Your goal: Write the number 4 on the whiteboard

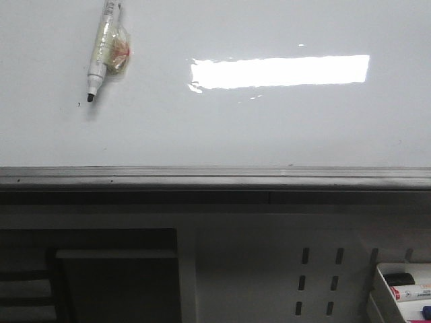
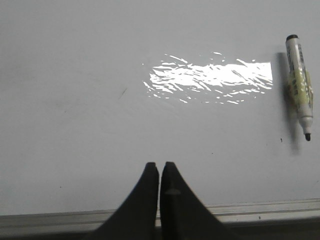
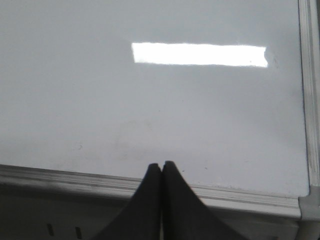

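The whiteboard (image 1: 283, 128) is glossy white, reflects a bright rectangular light, and has a grey rail (image 1: 215, 176) along its near edge. A white marker (image 1: 101, 44) with a black tip lies uncapped on it at the far left, tip pointing toward the rail; it also shows in the left wrist view (image 2: 300, 85). No number 4 shows on the board. My left gripper (image 2: 160, 164) is shut and empty above the board near the rail, well apart from the marker. My right gripper (image 3: 161, 163) is shut and empty above the rail (image 3: 75, 176). Neither gripper shows in the front view.
A grey perforated panel (image 1: 316, 276) lies in front of the board. A white tray (image 1: 407, 286) with markers sits at the front right. The board's right rail (image 3: 309, 100) and corner show in the right wrist view. A tiny black dot (image 1: 79, 103) marks the board beside the marker tip.
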You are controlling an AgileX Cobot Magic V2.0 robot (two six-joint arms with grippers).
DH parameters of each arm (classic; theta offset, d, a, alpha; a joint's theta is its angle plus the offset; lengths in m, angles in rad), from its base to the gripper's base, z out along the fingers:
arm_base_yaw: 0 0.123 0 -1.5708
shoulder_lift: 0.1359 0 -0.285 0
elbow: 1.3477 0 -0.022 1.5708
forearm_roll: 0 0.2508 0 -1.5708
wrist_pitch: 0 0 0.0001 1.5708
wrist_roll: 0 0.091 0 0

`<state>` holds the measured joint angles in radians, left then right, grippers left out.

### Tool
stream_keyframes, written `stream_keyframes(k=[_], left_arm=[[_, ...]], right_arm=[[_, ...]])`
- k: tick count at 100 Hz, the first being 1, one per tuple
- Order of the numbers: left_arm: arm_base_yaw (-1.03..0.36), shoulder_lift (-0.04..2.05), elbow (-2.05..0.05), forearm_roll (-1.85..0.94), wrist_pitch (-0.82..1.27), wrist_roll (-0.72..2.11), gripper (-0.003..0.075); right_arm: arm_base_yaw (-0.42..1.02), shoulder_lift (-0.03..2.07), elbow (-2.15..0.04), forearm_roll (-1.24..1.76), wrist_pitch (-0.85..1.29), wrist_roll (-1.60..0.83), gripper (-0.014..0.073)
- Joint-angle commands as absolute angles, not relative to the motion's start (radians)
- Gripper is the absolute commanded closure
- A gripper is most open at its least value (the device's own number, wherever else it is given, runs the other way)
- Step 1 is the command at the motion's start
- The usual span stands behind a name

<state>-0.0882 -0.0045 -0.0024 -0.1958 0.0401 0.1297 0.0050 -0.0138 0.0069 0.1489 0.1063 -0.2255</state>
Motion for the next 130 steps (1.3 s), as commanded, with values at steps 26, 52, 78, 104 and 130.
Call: stream_keyframes(k=[26,52,78,104,130], left_arm=[[-0.086,-0.032,0.021,-0.727,-0.111,0.118,0.0741],[-0.086,-0.003,-0.117,-0.762,0.022,0.123,0.0741],[-0.086,0.27,-0.4,-0.478,0.341,0.165,0.0741],[-0.086,0.502,-0.568,-0.515,0.417,0.28,0.074],[-0.086,0.648,-0.596,-0.908,0.413,0.631,0.0562]], right_arm=[[0.002,-0.032,0.028,0.596,-0.026,-0.228,0.0658],[0.002,0.004,-0.11,0.701,0.182,-0.284,0.0656],[0.002,0.308,-0.354,0.616,0.425,-0.333,0.0644],[0.002,0.555,-0.539,0.616,0.479,-0.368,0.0644],[0.009,0.692,-0.607,0.656,0.52,-0.433,0.0303]])
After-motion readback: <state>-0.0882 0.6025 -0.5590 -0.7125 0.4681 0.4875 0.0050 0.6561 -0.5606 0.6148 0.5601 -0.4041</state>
